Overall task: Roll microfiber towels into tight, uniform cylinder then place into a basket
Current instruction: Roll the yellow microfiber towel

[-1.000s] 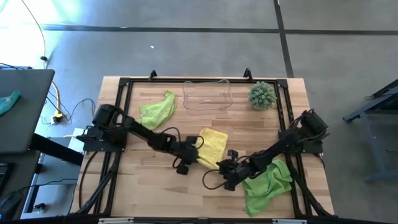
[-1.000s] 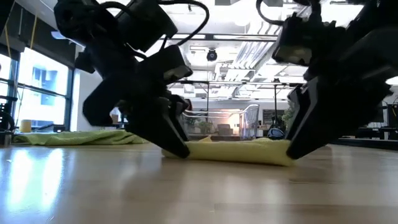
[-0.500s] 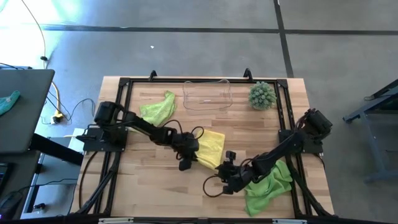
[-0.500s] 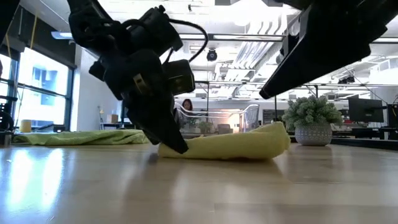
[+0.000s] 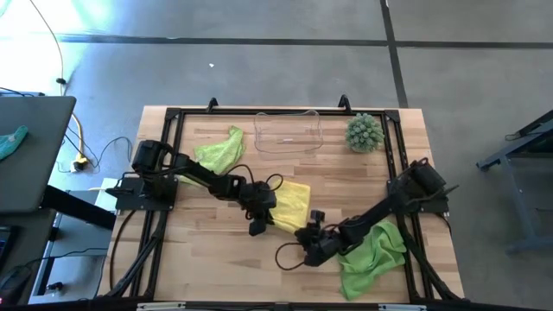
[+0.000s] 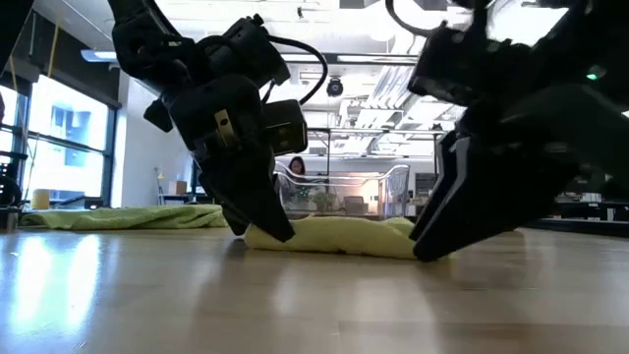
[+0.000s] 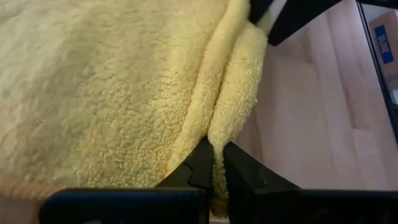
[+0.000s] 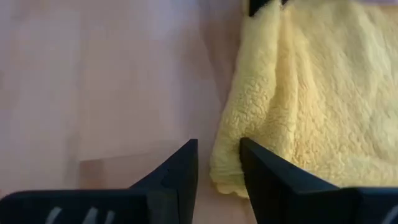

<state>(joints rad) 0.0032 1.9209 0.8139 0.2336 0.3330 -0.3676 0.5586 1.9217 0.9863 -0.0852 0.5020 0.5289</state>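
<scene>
Zero towels in the basket (image 5: 288,138) — rolling barely begun.
Left claw (image 7: 216,163) pinches the yellow towel (image 5: 291,204) fold; right claw (image 8: 217,163) spread at its corner; both green towels (image 5: 218,154) unrolled.

Bare table (image 5: 207,250) front-left; plant (image 5: 364,132) beside basket (image 5: 288,134).

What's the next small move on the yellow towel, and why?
Probably close the right end effector on the yellow towel's near edge: its fingers are open with the fold's corner between them, while the left end effector is already shut on the same folded edge. Then both can roll.
</scene>
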